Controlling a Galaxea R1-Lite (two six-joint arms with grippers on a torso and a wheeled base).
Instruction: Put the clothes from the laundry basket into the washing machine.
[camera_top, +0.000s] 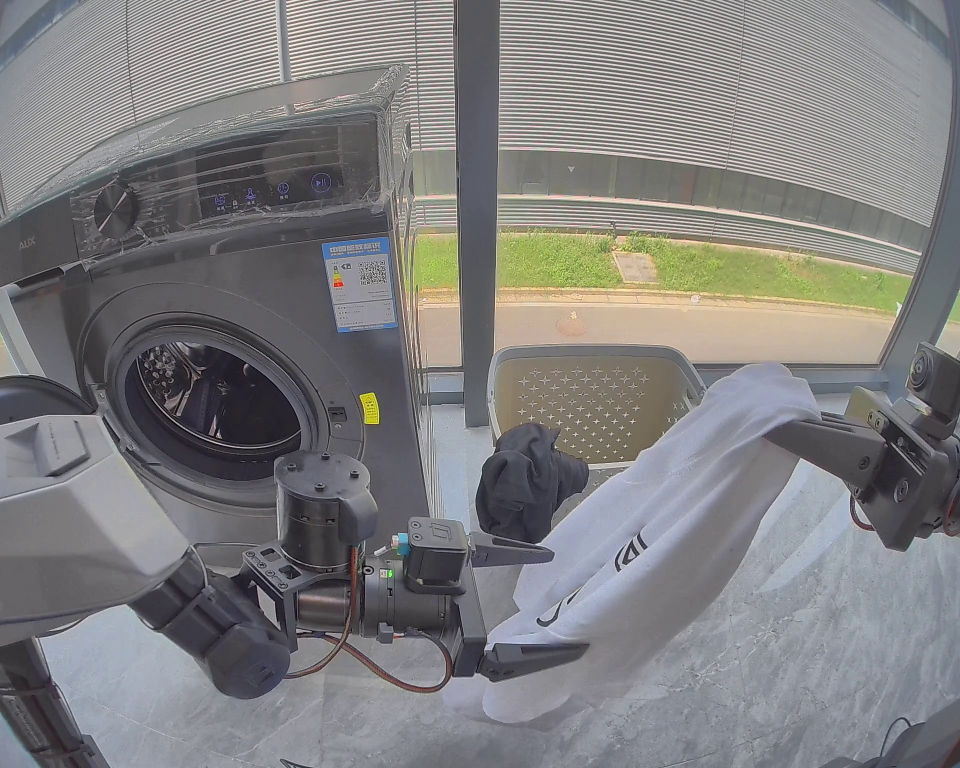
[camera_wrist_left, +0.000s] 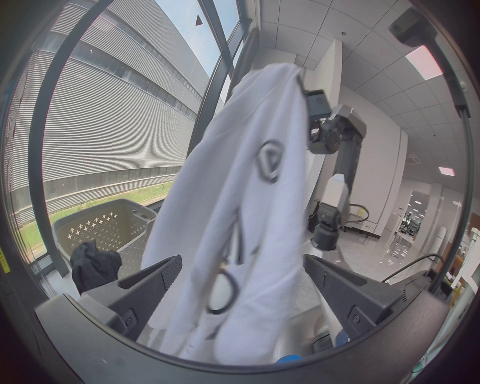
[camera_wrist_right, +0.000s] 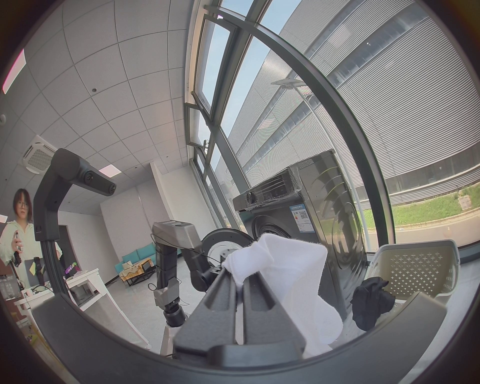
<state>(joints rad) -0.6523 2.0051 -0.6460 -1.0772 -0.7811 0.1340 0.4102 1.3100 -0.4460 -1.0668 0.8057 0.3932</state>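
the right tool (camera_wrist_right: 243, 280) is clenched on the top of a white garment (camera_top: 660, 520), which hangs above the floor (camera_top: 800, 620) at four o'clock from the laundry basket (camera_top: 590, 352). the left tool (camera_top: 565, 600) is released, its jaws spread wide on either side of the cloth's lower end. a black garment (camera_top: 525, 480) is draped over the basket's rim at seven o'clock. the washing machine (camera_top: 250, 270) stands at nine o'clock from the basket, door open.
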